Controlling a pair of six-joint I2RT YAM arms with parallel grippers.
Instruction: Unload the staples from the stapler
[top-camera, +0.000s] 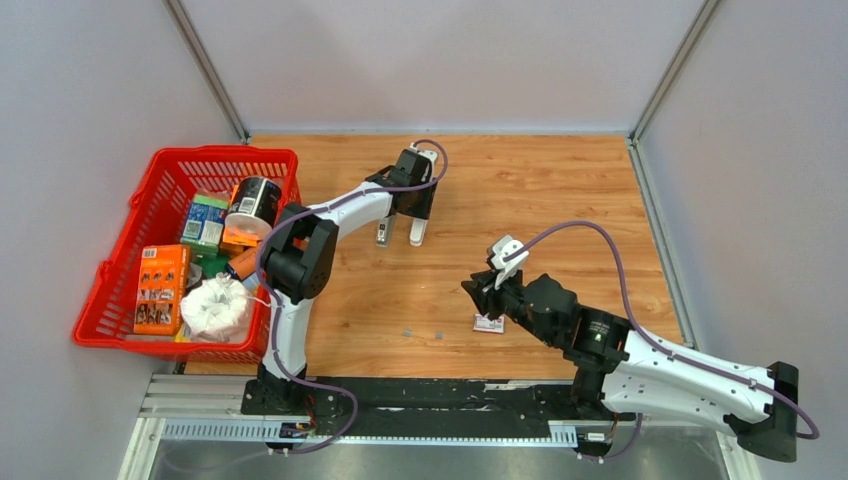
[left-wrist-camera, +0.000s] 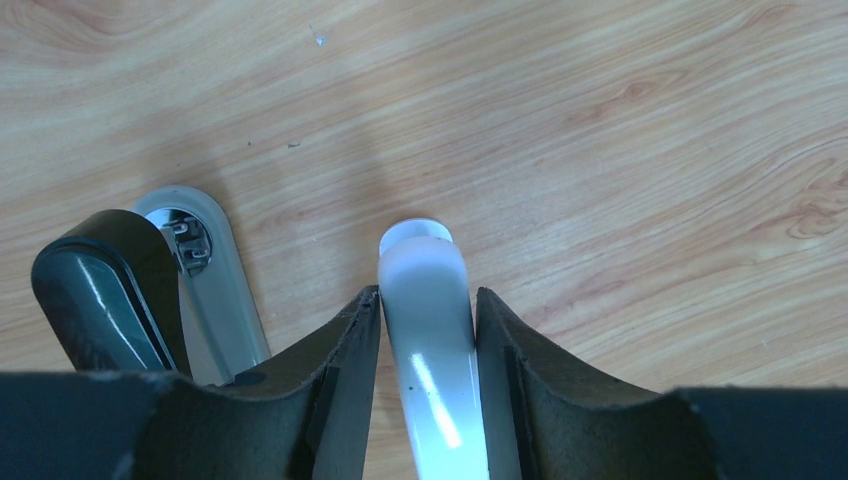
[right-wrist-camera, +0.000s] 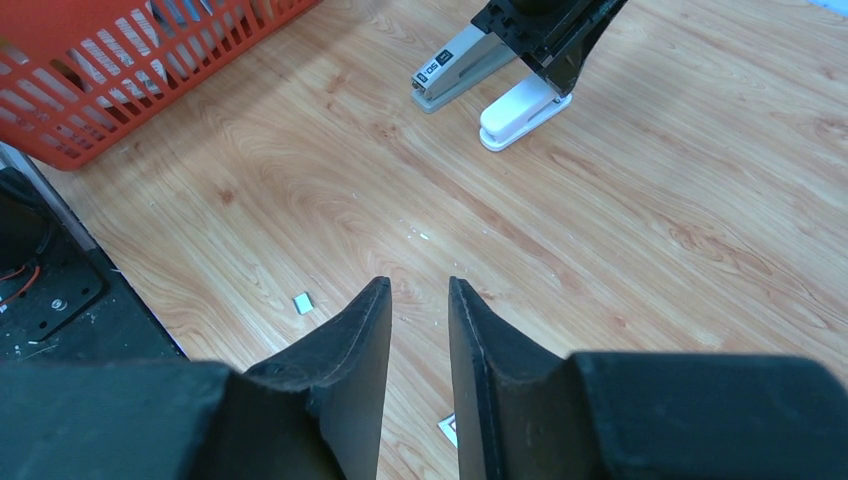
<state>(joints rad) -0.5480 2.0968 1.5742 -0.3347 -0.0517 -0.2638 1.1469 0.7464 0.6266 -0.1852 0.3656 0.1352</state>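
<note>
Two staplers lie at the back middle of the table. A white one and a grey one lie side by side. My left gripper is opening around the white stapler; the grey one with its black tip is just left of the fingers. My right gripper hovers over the table's middle front, narrowly open and empty. From there I see the white stapler and the grey one ahead.
A small red-and-white flat box lies just under my right gripper. Small pale bits lie on the wood near the front. A red basket full of packages stands at the left edge. Grey walls surround the table.
</note>
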